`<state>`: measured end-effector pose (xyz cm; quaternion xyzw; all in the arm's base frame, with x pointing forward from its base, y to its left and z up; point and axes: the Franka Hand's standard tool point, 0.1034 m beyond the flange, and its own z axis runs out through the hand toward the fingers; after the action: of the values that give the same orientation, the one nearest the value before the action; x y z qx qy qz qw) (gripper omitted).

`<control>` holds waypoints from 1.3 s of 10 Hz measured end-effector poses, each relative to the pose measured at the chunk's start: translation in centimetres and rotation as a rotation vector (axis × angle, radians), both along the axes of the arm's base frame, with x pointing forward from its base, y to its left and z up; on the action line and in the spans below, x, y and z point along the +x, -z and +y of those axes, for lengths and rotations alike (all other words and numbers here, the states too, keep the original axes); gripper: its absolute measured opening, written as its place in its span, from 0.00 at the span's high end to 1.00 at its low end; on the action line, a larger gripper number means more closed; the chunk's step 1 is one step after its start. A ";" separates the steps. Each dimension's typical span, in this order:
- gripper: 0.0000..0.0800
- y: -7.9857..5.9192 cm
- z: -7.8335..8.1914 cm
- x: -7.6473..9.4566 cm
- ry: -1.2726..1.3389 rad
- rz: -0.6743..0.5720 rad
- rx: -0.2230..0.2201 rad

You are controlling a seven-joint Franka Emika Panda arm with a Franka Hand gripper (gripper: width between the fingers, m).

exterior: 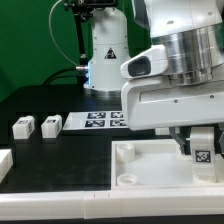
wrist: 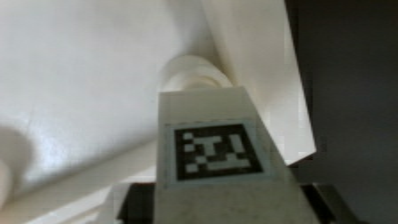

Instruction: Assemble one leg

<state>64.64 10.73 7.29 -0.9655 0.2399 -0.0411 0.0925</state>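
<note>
Gripper (exterior: 202, 142) is clamped on the small white stubby plastic leg (wrist: 217, 140) with its square marker tag (wrist: 219, 150), holding it over the large white square plastic tray (exterior: 140, 165), seemingly above a round corner socket (wrist: 196, 72). Insertion step; next, lower it squarely in.

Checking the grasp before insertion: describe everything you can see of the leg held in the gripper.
The leg is a small, stubby white block that looks like plastic. A black-and-white square marker tag sits on the face turned toward the wrist camera. The gripper clamps its near end from both sides. It hangs upright over the tray, near the exterior view's right. Its far end points at a round corner socket. Whether it touches the socket cannot be told.
</note>
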 end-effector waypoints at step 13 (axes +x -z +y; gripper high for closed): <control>0.23 -0.2 2.2 -1.6 0.382 0.082 0.104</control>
<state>62.99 12.89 7.46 -0.8971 0.4242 -0.0062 0.1230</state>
